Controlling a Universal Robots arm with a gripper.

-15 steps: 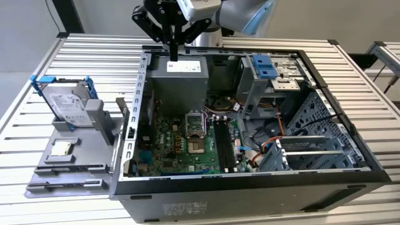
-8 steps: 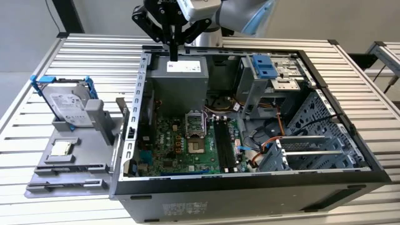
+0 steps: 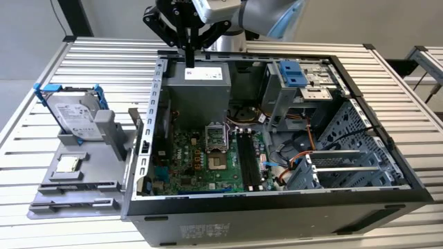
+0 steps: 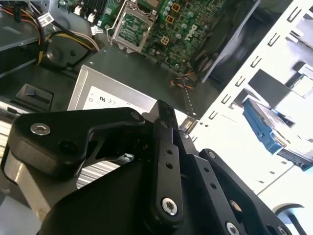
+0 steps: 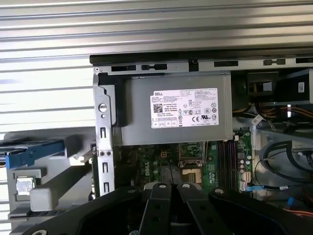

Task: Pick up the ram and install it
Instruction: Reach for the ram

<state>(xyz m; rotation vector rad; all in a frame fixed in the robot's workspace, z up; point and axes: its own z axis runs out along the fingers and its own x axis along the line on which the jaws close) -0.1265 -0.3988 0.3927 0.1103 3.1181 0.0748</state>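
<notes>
On the exterior view's left, the gray tray is carrying a hard drive and, at its near end, long slotted holders. Their contents are too small to tell, so I am only judging that the ram is lying there, lengthwise across the tray. The gripper is hanging with its fingers drawn together and nothing between them, above the power supply at the far rim of the open computer case. Further right, the black memory slots are running near-to-far, crowded by the drive cage but lying open from above.
</notes>
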